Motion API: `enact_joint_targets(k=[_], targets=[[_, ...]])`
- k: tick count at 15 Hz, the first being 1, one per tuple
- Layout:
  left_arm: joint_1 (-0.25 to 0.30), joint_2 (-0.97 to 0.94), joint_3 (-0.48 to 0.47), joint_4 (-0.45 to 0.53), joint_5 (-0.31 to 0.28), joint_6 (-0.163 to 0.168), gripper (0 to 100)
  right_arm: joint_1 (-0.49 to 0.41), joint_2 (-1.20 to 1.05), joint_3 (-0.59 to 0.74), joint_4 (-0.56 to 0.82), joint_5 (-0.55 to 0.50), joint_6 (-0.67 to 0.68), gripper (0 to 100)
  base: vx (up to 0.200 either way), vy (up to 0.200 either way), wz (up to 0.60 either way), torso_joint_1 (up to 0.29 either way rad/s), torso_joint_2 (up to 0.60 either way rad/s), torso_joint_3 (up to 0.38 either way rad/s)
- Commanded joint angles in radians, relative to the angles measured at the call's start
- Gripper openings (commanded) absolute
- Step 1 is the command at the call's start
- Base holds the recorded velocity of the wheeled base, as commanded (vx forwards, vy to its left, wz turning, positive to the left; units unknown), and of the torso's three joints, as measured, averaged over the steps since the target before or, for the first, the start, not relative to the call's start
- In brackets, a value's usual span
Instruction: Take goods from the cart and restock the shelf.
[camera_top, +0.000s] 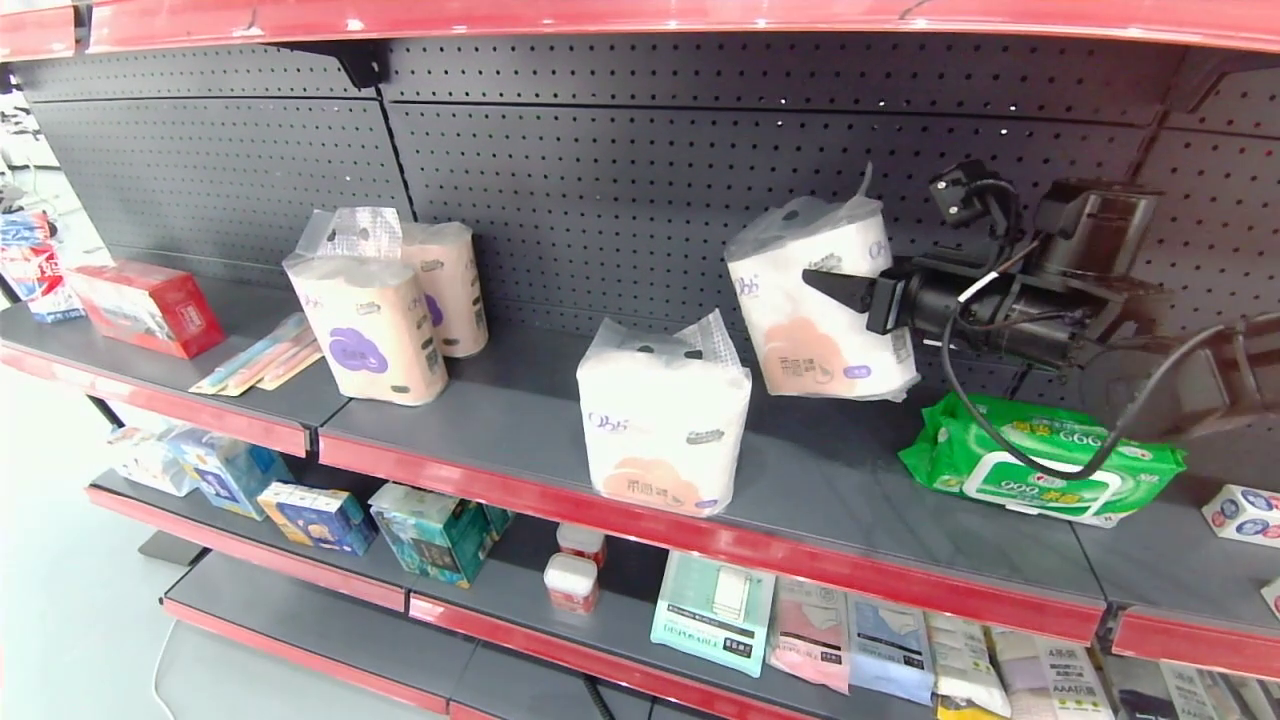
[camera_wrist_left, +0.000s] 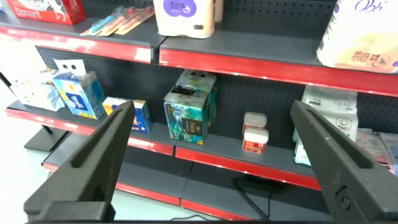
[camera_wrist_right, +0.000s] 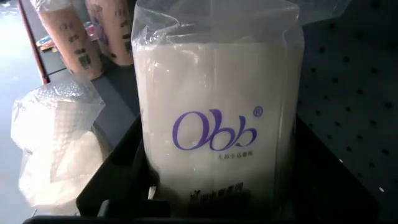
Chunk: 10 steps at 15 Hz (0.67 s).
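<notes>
White tissue pack (camera_top: 800, 340) in right gripper (camera_top: 832, 290)

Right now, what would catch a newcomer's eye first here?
The right gripper is shut on a white tissue pack, holding it tilted at the back of the shelf, close to the pegboard. A matching pack stands near the shelf's front edge to its left. A green wipes pack lies flat to its right.

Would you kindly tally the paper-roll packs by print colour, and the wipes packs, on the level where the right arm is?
Purple-print roll packs: 2
Peach-print roll packs: 2, one in the right tool
Green wipes packs: 1
Total: 5
</notes>
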Motion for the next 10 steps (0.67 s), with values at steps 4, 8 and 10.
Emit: enact_joint_targets(k=[4,8,10], targets=[[0.0,0.0,0.0,0.0,0.001,0.0,100,-0.005,0.206,-0.169,0.001,0.142,0.001,0,0.0,0.0,0.0,0.0,0.0,0.0],[0.0,0.0,0.0,0.0,0.001,0.0,100,-0.015,0.305,-0.279,0.002,0.274,0.007,0,0.0,0.0,0.0,0.0,0.0,0.0],[0.0,0.0,0.0,0.0,0.001,0.0,100,-0.008,0.331,-0.301,0.001,0.304,0.005,0,0.0,0.0,0.0,0.0,0.0,0.0]])
